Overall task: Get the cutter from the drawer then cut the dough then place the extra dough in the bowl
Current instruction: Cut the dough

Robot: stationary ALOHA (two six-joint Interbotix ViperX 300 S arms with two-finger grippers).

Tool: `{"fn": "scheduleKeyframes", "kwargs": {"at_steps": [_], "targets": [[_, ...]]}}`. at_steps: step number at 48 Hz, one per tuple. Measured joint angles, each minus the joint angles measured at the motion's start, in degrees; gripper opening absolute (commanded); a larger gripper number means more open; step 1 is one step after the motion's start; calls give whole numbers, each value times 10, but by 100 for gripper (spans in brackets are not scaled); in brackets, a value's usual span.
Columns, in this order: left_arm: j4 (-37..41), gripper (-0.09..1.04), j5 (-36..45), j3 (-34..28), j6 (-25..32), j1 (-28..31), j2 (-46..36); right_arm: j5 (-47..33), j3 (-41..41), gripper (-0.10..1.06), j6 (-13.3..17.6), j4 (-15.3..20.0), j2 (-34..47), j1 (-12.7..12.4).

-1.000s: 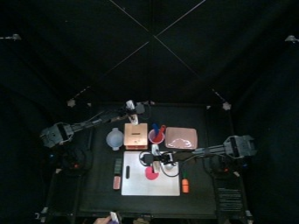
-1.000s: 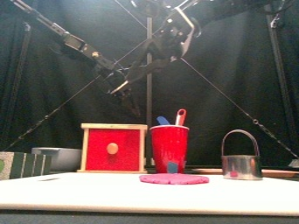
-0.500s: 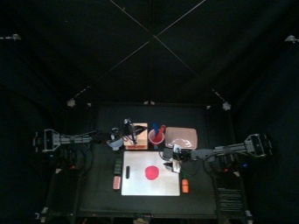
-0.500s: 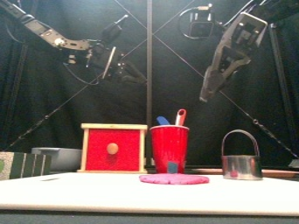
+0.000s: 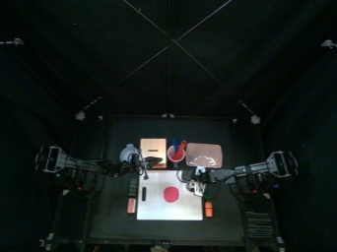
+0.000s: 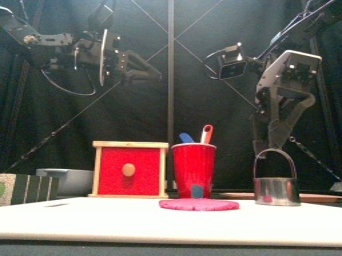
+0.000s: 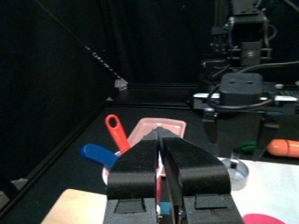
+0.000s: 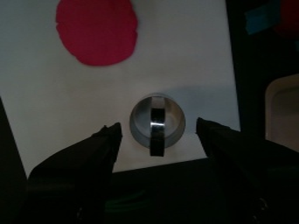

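Note:
The round metal cutter [image 6: 275, 188] stands upright on the white cutting board [image 5: 188, 202], to the right of the flat red dough disc [image 5: 170, 193]. My right gripper [image 6: 278, 135] hangs open just above its wire handle. In the right wrist view the cutter [image 8: 158, 125] sits between the spread jaws, untouched, and the dough [image 8: 100, 31] lies beyond it. My left gripper [image 6: 118, 55] is high up on the left, shut and empty, over the table's left part [image 5: 136, 165]. The wooden box [image 6: 130, 170] shows its red drawer front shut.
A red cup [image 6: 194, 168] with a blue and a red knife stands behind the dough. The pink tray [image 5: 204, 154] lies at the back right, the blue-grey bowl [image 5: 128, 155] left of the box. An orange toy [image 5: 208, 209] and a red one [image 5: 132, 205] flank the board.
My right gripper's jaws have opened and it has come down over the standing cutter. My left gripper has swung further to the left.

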Motion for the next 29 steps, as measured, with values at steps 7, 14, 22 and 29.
{"fn": "scheduleKeyframes", "kwargs": {"at_steps": [7, 14, 22, 29], "targets": [[-4, 41, -1, 8, 0, -11, 0, 2, -1, 86, -1, -1, 15, 0], [-17, 41, -1, 19, 0, -13, 0, 6, -1, 61, -1, 1, 25, 2], [-31, 41, -2, 37, 0, -18, 0, 12, -9, 35, -2, 3, 25, 6], [-34, 41, -2, 58, -1, -29, -1, 12, -43, 33, -3, 3, 28, 19]]}}
